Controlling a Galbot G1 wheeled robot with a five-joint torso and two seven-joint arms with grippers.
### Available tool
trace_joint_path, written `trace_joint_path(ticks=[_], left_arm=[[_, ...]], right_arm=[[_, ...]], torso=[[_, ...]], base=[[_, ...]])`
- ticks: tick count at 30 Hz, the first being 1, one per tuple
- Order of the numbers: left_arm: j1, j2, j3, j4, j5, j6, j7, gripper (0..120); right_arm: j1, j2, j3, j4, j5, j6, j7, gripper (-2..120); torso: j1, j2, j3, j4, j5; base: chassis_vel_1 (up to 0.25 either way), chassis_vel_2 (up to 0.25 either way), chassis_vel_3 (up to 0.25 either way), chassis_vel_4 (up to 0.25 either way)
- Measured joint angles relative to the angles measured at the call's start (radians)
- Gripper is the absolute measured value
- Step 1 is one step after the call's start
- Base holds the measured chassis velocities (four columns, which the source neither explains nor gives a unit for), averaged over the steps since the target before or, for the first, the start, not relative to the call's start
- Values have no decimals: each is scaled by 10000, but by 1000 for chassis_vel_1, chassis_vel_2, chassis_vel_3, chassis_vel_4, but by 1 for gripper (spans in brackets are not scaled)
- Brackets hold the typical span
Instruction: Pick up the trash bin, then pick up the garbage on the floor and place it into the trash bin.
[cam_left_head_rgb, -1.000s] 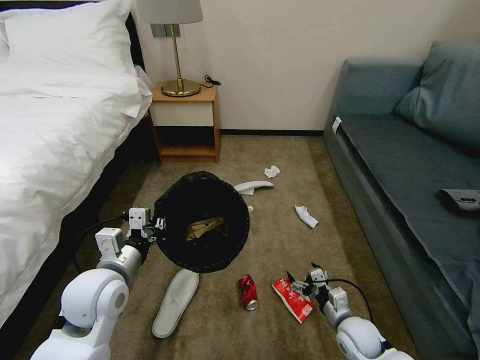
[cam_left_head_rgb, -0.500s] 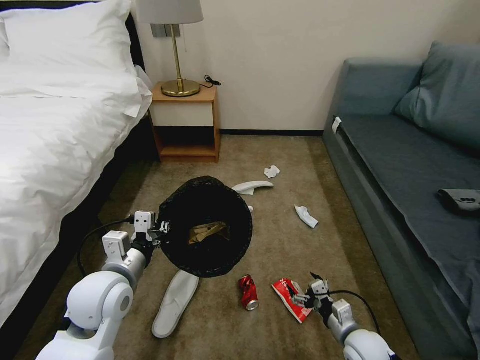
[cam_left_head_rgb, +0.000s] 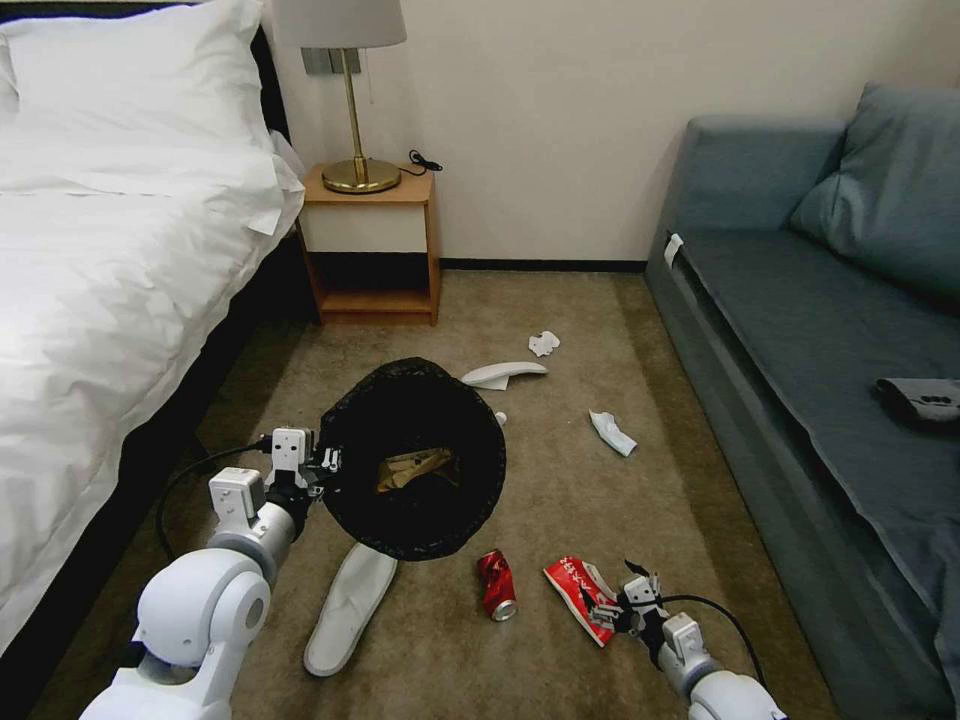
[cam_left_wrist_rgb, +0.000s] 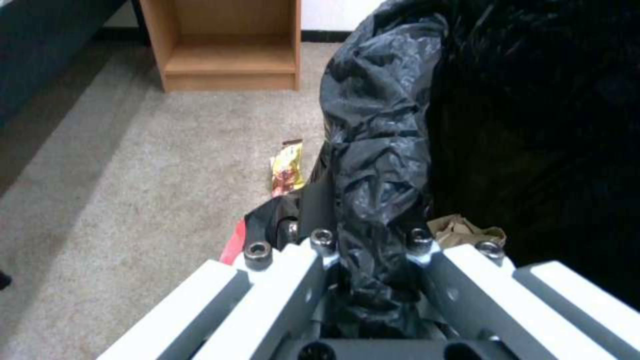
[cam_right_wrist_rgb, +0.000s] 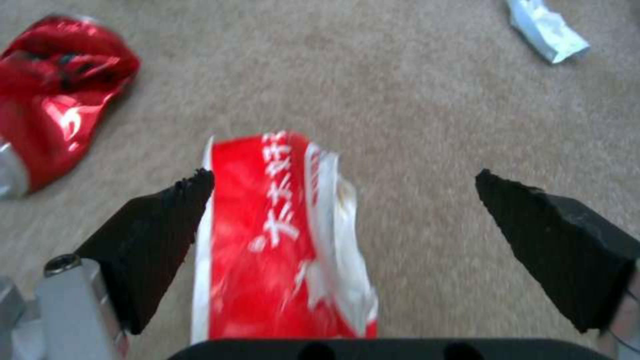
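My left pincer (cam_left_head_rgb: 325, 464) grips the round black-bagged trash bin (cam_left_head_rgb: 415, 458) aloft; my right pincer (cam_right_wrist_rgb: 343, 195), spread wide, straddles the red foil packet (cam_right_wrist_rgb: 280, 240).

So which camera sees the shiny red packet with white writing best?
The right wrist view. The flat red packet with white writing lies large and close there, between the open right gripper fingers. The head view shows it small on the carpet, partly behind that gripper. In the left wrist view I cannot pick it out for sure.
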Motion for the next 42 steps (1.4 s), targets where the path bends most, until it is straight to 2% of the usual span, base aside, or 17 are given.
trace_joint_path(ticks=[25, 38, 41, 42], left_arm=[[269, -39, -22, -105, 289, -88, 96, 2], [448, -49, -98, -190, 388, -175, 127, 2], [460, -52, -101, -228, 395, -182, 131, 2], [478, -53, -103, -255, 399, -186, 134, 2]], right_arm=[[880, 1514, 50, -1980, -529, 536, -261, 100], [941, 1917, 268, -2805, -852, 922, -373, 100], [945, 1969, 332, -2943, -924, 1055, -426, 94], [942, 1979, 355, -2992, -976, 1130, -458, 88]], torso=[[0, 0, -1, 2, -1], [0, -1, -1, 2, 0], [0, 0, -1, 1, 0], [0, 0, -1, 1, 0]], base=[[0, 0, 0, 0], [0, 0, 0, 0], [0, 0, 0, 0], [0, 0, 0, 0]])
